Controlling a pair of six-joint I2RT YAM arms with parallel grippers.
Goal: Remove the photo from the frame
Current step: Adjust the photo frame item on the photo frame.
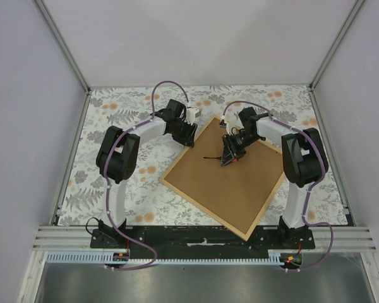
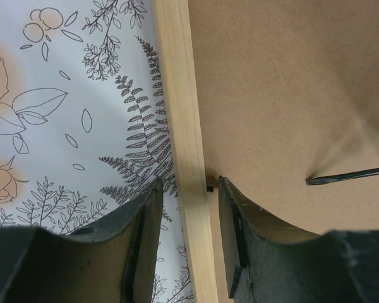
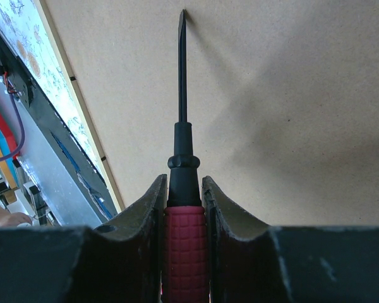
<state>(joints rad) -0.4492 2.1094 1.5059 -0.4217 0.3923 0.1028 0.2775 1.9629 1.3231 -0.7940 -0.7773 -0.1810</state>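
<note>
Pinching screwdriver [image 3: 182,126], right hand [image 3: 184,184] above frame [image 1: 230,186], left hand [image 2: 188,189] spread astride its edge

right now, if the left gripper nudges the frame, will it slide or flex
Likely slides as one stiff piece: the frame lies flat, its brown board looks rigid. Probably light for its size, given the thin wooden strip.

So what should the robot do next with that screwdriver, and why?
Probably slide the screwdriver tip across the brown backing board to the small black tab beside the wooden edge of the frame. The right gripper grips the screwdriver, but its tip points at bare board, away from the tab. The left gripper stands open astride that edge at the tab.
</note>
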